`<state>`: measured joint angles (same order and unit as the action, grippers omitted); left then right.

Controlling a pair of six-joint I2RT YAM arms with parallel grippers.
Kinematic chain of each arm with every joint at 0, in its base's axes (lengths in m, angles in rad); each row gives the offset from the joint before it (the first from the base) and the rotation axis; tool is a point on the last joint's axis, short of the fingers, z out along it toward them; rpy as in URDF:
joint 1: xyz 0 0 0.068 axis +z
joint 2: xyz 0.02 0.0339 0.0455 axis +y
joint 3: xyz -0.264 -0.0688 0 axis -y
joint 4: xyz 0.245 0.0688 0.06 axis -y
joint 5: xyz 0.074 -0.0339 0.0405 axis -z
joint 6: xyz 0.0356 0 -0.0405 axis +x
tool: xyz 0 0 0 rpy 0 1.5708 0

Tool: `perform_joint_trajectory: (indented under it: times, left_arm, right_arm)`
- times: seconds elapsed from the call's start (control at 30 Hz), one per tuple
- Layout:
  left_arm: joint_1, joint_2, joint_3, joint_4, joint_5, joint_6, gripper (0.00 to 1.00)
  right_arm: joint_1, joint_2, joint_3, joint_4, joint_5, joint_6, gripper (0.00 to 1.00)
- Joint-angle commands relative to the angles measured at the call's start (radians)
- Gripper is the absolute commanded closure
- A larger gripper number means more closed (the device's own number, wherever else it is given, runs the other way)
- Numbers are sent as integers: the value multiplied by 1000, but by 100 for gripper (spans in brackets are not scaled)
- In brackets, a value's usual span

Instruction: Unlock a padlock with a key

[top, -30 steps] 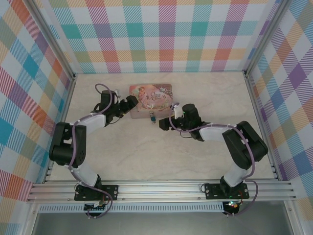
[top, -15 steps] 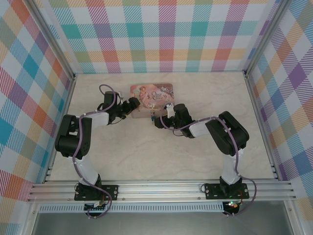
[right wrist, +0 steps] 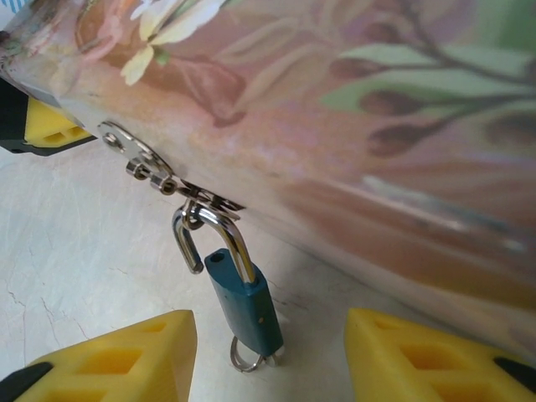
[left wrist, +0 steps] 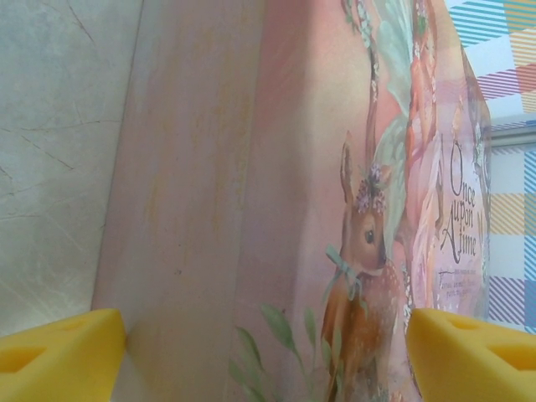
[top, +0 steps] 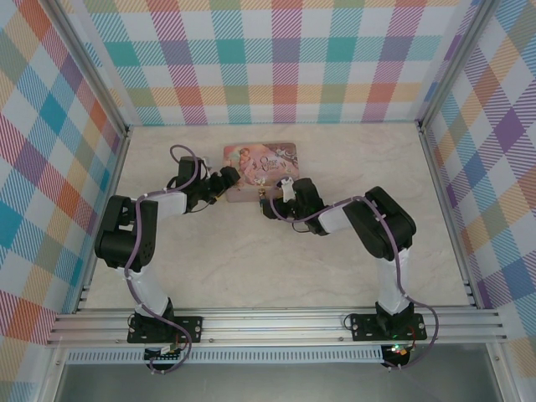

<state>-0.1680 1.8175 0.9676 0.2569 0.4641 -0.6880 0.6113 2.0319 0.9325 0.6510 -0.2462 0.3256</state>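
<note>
Tiny blue padlock (right wrist: pixel 243 306), silvery shackle (right wrist: pixel 238 244)

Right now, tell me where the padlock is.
In the right wrist view, the padlock hangs from the pink tin's hasp, between the right hand's fingers.

The padlock (right wrist: pixel 243 306) is showing a teal-blue body under a silvery shackle. The tin (left wrist: pixel 293 209) is wearing pink, with a brown fawn, green leaves and pale flowers painted on it. The pads (right wrist: pixel 126 356) of the right gripper (right wrist: pixel 268 356) are showing yellow. The walls (top: pixel 285 59) are carrying pastel plaid, and the table (top: pixel 276 260) is showing cream marbling.
</note>
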Motion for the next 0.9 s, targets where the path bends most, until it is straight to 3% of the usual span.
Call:
perform_joint_trajectory:
  times: [0.0,0.3,0.53,0.7,0.87]
  left_arm:
    - [9,6,1,33,30,-6,14]
    - [9,3,0,35,30,-7,14]
    - [9,-15,-15,35,31,-5,14]
    - [4,-48,-46,42,34,-4,14]
    - [-7,-102,-83,38,15,11,14]
  right_arm:
    - [16,23,25,21,-22,11,52]
    - [21,34,30,26,-17,23,65]
    - [20,18,12,42,9,27,84]
    - [20,-23,-15,35,64,24,89]
    - [19,-73,-11,-99,180,20,90]
